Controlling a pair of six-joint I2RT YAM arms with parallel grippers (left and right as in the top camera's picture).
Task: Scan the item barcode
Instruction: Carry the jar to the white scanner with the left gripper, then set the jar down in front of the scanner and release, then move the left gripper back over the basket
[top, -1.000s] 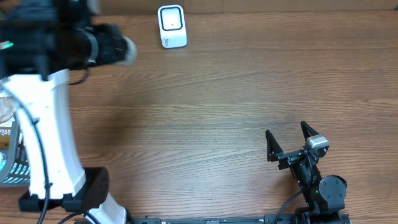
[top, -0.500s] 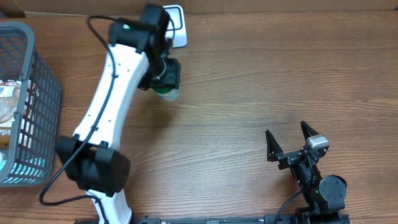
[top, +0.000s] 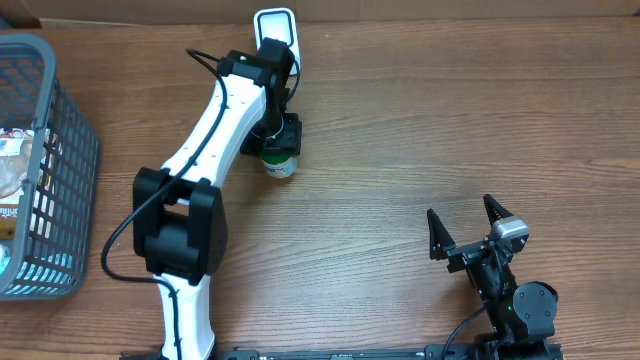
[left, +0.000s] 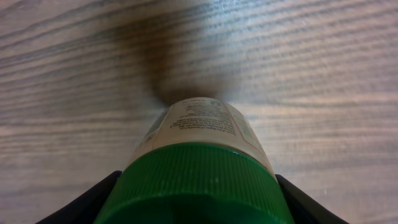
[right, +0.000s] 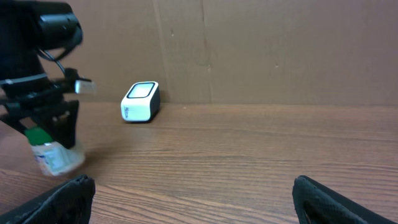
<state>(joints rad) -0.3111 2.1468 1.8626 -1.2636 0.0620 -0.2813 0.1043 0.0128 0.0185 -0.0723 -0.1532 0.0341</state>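
Swung over from the basket side a sec ago, L arm now reaches across to the scanner (top: 275, 22) at the far edge of the table (top: 420, 120). Its wrist hides scanner's lower part in overhead view, where scanner was fully clear before. Bottle (top: 281, 163) has come w/ it, and sits slightly further right than half a sec ago. R arm hasn't budged.

L claw (top: 279, 140) is partly closed and grips bottle by its green cap (left: 196, 186). Wrist view shows dark fingers (left: 81, 202) either side of cap, tight against it. Bottle is cap-up, roughly upright, and its white label (left: 202, 124) faces the wrist cam, but the print is too small to read. Bottle is just in front of scanner, on the near side, not touching it. Its shadow lies right at its base; can't tell if base rests on the wood or hovers just above. In R wrist view bottle is blurred. Scanner is a small white box w/ a pale window on top.

R claw (top: 462, 214) is spread fully wide w/ nothing in it, well above table near the front-right corner, well apart from bottle & scanner.

Basket (top: 60, 150) stands at left edge w/ packaged goods inside, well apart from bottle.
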